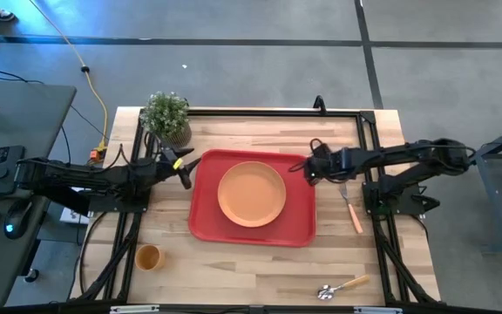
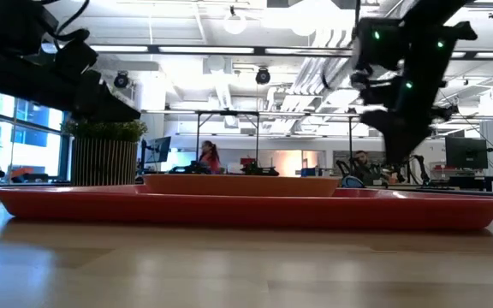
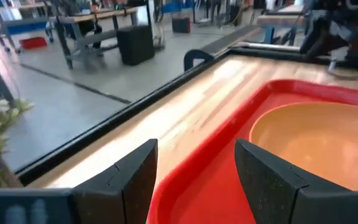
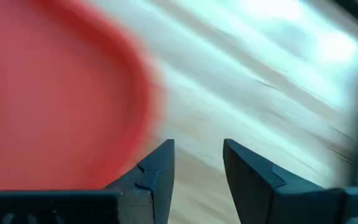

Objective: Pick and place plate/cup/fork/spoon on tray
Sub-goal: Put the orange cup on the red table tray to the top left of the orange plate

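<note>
You have the tray (image 1: pixel 253 228) lying in the middle of the table (image 1: pixel 260 275), and the plate (image 1: pixel 251 194) sits flat on it, roughly centred. From the low view the plate (image 2: pixel 242 183) shows as a shallow rim rising above the tray's (image 2: pixel 229 210) near edge.

Your left gripper (image 1: pixel 184 167) hangs just off the tray's left far corner, close to the plant (image 1: pixel 166 115). Its fingers (image 3: pixel 132 180) stand well apart and hold nothing; past them you see the tray's corner (image 3: pixel 229 168) and the plate (image 3: pixel 316 140).

Your right gripper (image 1: pixel 307 167) hovers at the tray's right far corner, above its edge. Its fingers (image 4: pixel 157 171) are parted by a narrow gap with nothing between them, and under them you see the red tray corner (image 4: pixel 55 93) meeting bare wood.

The fork (image 1: pixel 350 208) lies on the table right of the tray, just beside it, near the right arm. The spoon (image 1: pixel 342 287) lies near the table's front edge on the right, well apart from the tray. The cup (image 1: pixel 148 257) stands upright on the table off the tray's left front corner, apart from it.
</note>
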You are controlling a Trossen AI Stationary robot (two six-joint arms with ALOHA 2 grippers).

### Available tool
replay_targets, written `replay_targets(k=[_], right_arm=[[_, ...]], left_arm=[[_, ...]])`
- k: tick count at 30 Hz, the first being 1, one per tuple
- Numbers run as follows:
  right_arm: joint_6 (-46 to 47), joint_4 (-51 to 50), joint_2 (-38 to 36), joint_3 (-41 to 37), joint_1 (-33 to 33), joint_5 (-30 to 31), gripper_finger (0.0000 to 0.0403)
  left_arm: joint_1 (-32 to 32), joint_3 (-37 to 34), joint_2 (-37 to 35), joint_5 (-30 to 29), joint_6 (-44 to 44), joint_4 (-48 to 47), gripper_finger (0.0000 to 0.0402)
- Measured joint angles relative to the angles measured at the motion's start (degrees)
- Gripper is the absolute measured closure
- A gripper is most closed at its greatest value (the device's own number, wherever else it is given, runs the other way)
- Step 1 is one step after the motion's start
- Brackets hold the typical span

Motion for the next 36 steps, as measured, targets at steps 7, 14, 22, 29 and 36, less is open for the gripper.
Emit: replay_targets(k=[7,14,22,29,36], right_arm=[[8.45,0.22,-0.34,-0.02,0.08,6.37,0.0275],[-12.18,24.62,-1.52,0.0,-1.79,0.42,0.0275],[-24.64,31.99,-8.81,0.0,-3.83,-2.52,0.0275],[-33.03,32.53,-13.37,0.11,-8.81,-1.97,0.0275],[-36.4,30.1,-13.0,0.09,-9.63,-9.36,0.0275]], left_arm=[[0.0,0.0,-0.04,2.45,-1.62,2.28,0.02],[-1.16,0.0,-0.17,8.29,-11.13,2.82,0.02],[-3.79,1.33,-0.67,10.82,-15.45,5.8,0.0203],[-5.41,20.55,-1.66,9.4,-9.35,-14.81,0.0234],[-12.36,29.92,7.35,10.72,-27.6,-45.3,0.0252]])
